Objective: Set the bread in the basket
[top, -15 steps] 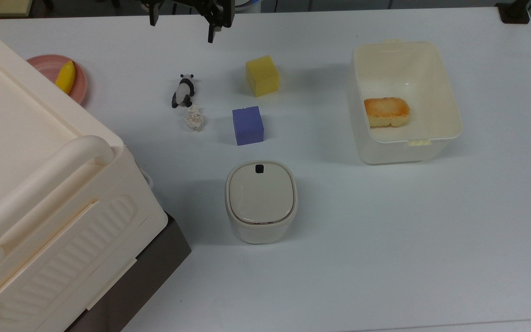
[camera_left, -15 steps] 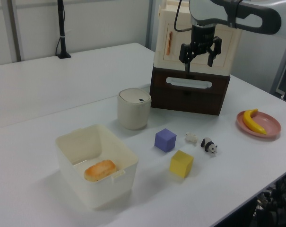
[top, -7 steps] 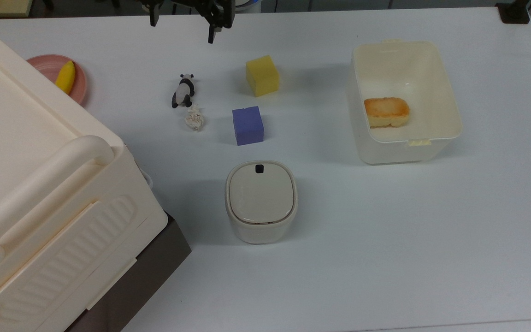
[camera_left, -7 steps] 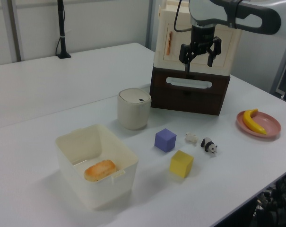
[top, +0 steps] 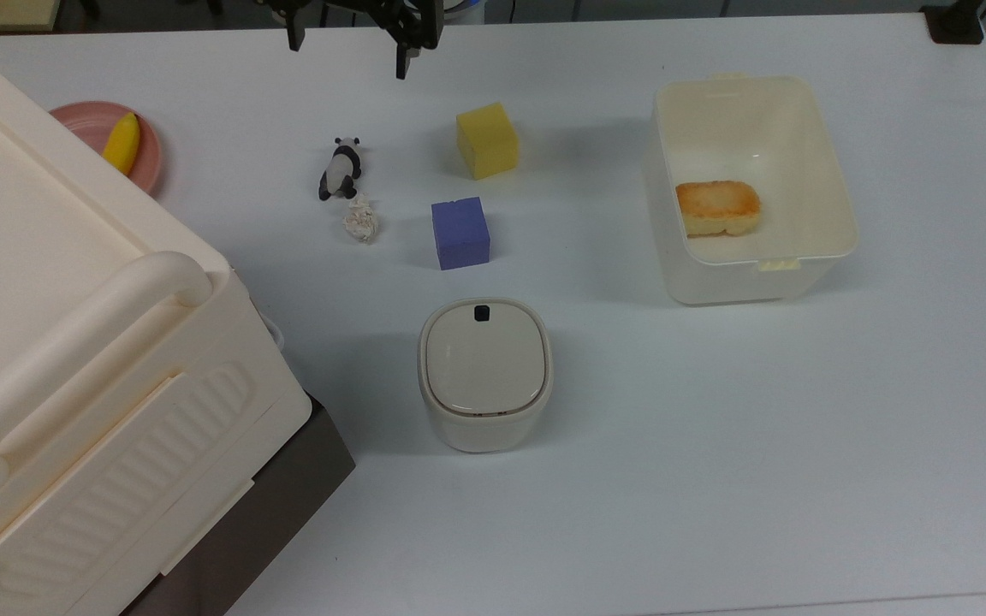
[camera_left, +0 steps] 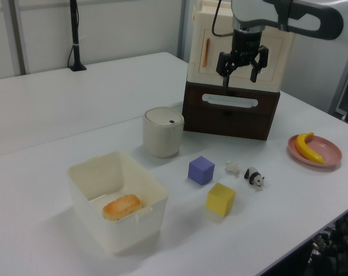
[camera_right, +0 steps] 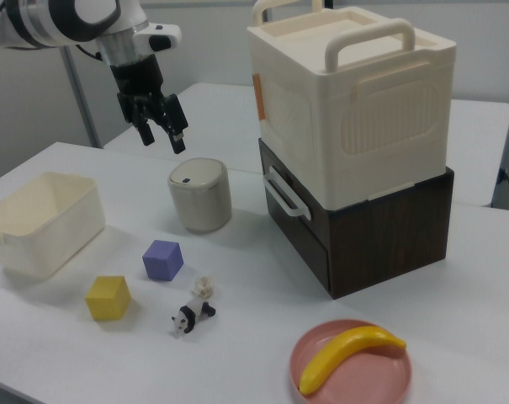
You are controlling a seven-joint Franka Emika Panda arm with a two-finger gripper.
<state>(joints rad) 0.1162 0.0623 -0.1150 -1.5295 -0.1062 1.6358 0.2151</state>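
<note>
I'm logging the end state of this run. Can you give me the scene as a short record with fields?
task state: bread lies inside the basket
gripper: open, holding nothing, raised above the table
cubes: yellow foam cube and purple cube, apart, in the top view left of the basket
small items: toy panda beside a crumpled paper scrap
lidded bin: closed
plate: pink, holds a banana
cream case: stacked on a dark brown box
</note>
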